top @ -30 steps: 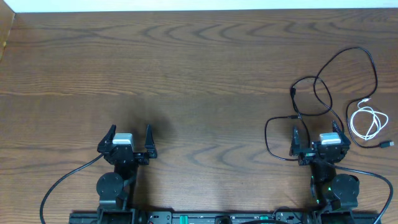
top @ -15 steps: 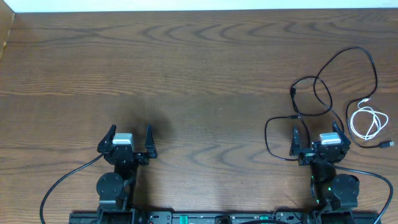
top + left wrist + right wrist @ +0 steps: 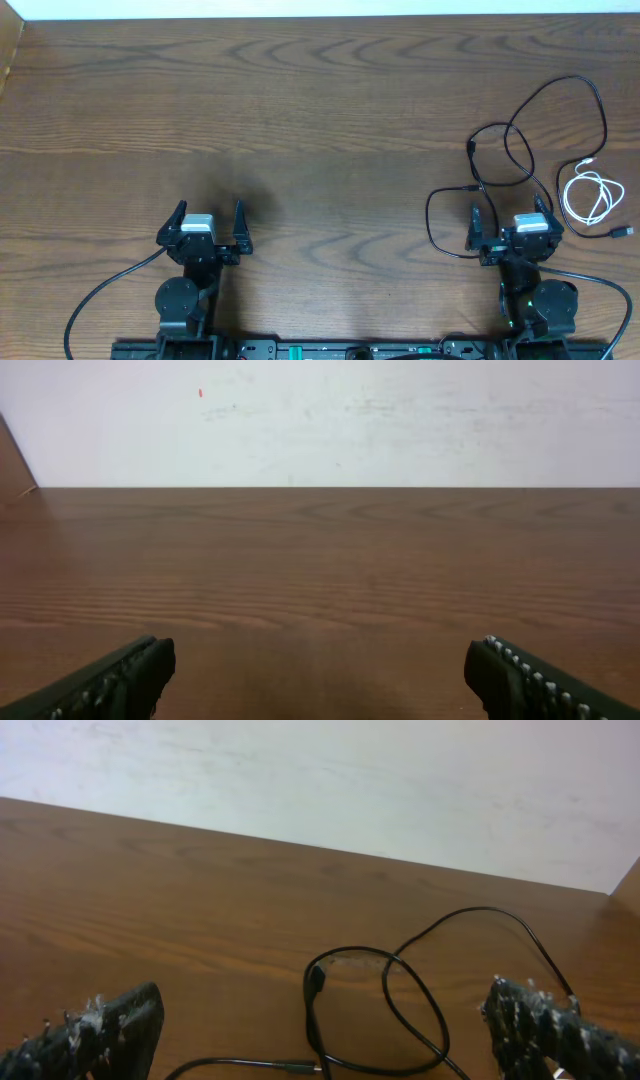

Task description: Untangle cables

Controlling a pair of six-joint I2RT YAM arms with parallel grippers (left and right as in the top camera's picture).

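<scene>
Long black cables (image 3: 520, 140) lie in loose overlapping loops at the right of the table, just beyond my right gripper (image 3: 510, 222), which is open and empty. The loops and a black plug (image 3: 316, 982) show between its fingers (image 3: 325, 1025) in the right wrist view. A short white cable (image 3: 590, 192) lies coiled at the far right, with a black plug end (image 3: 621, 233) beside it. My left gripper (image 3: 209, 220) is open and empty at the front left, far from the cables; its fingers (image 3: 320, 670) frame bare wood.
Thick black wires run from the arm bases (image 3: 180, 300) at the front edge. A white wall (image 3: 320, 420) stands behind the table's far edge. A wooden side panel (image 3: 8, 55) borders the far left corner.
</scene>
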